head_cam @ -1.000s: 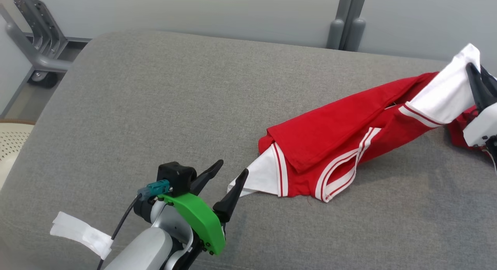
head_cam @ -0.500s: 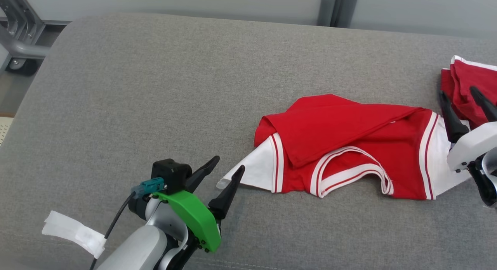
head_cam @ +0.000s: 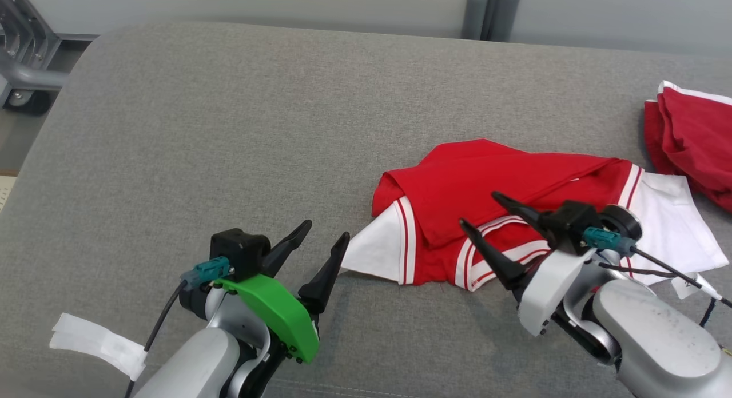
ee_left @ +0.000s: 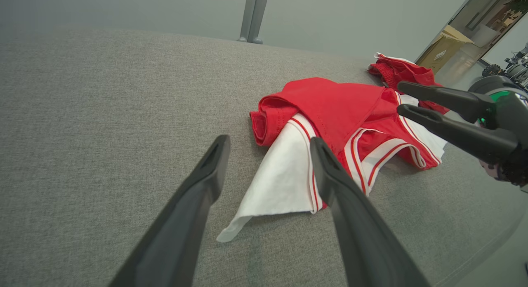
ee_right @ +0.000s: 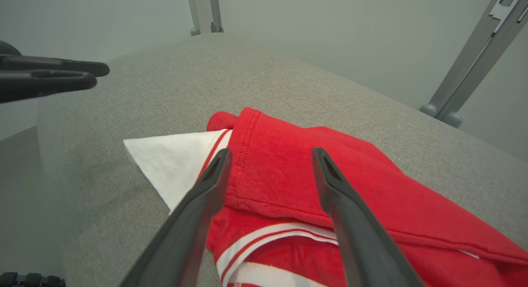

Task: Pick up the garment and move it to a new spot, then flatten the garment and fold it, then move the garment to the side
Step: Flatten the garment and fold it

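- Red with white striped trim, the jersey lies crumpled on the grey cushion in the head view, right of centre, with a white panel poking out at each end.
- The left gripper sits at the lower left under a green wrist cover. Its two dark fingers are spread and empty, and the tip of one is just beside the jersey's near white corner.
- The right gripper reaches in from the lower right over the jersey's striped hem – fingers parted, nothing clamped between them.
- A second red garment is bunched at the right edge, apart from the jersey, and a strip of white tape is stuck to the left arm's cable at the lower left.
- Left wrist view: the spread fingers frame the white corner, which lies flat on the cushion ahead of them. The right gripper comes in from the right above the red cloth, and a cardboard box stands far behind.
- Right wrist view: the wide-apart fingers hang over the jersey's folded red edge – whether they touch the cloth cannot be told. The left gripper shows at the upper left, well clear of the fabric.
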### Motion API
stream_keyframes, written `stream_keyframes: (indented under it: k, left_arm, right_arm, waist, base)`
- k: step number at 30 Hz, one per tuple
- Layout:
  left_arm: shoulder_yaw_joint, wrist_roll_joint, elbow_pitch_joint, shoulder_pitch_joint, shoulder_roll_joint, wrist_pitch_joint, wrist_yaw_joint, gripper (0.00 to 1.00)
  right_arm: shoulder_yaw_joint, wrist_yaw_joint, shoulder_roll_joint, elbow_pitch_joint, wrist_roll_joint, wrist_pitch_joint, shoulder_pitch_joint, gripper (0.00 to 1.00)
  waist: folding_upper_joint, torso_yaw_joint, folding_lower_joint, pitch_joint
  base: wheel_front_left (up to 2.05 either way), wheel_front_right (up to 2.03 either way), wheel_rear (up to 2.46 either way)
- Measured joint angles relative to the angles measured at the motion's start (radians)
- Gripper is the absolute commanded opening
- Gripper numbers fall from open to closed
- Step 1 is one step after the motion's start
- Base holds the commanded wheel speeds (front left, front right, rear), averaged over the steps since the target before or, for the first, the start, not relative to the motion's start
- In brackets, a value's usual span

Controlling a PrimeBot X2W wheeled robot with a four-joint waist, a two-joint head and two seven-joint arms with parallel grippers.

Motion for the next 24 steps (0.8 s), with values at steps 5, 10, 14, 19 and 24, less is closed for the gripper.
stream_keyframes:
  k: [5,10,14,19,24]
  left_arm:
    - [-0.009,0.000,-0.002,-0.004,-0.023,0.000,0.000,1.00]
    - [-0.026,0.000,0.004,-0.016,-0.036,0.000,-0.005,1.00]
    - [-0.028,-0.011,0.011,-0.021,-0.050,-0.008,-0.011,1.00]
    - [-0.031,-0.026,0.027,-0.021,-0.068,-0.011,-0.018,1.00]
    - [-0.030,-0.035,0.041,-0.021,-0.084,-0.022,-0.027,1.00]
  right_arm:
    - [0.066,0.024,0.045,0.035,-0.031,0.048,-0.017,1.00]
    - [0.116,0.039,0.069,0.077,-0.059,0.092,-0.067,1.00]
    - [0.147,0.049,0.072,0.114,-0.086,0.126,-0.106,1.00]
    - [0.200,0.066,0.068,0.154,-0.102,0.195,-0.165,1.00]
    - [0.256,0.076,0.064,0.191,-0.101,0.265,-0.199,1.00]
  waist:
    - [0.0000,0.042,0.0000,0.012]
    - [0.0000,0.096,0.0000,0.025]
    - [0.0000,0.145,0.0000,0.033]
    - [0.0000,0.203,0.0000,0.039]
    - [0.0000,0.254,0.0000,0.041]
  base:
    - [0.00,0.00,0.00]
    - [0.00,0.00,0.00]
    - [0.00,0.00,0.00]
    - [0.00,0.00,0.00]
    - [0.00,0.00,0.00]
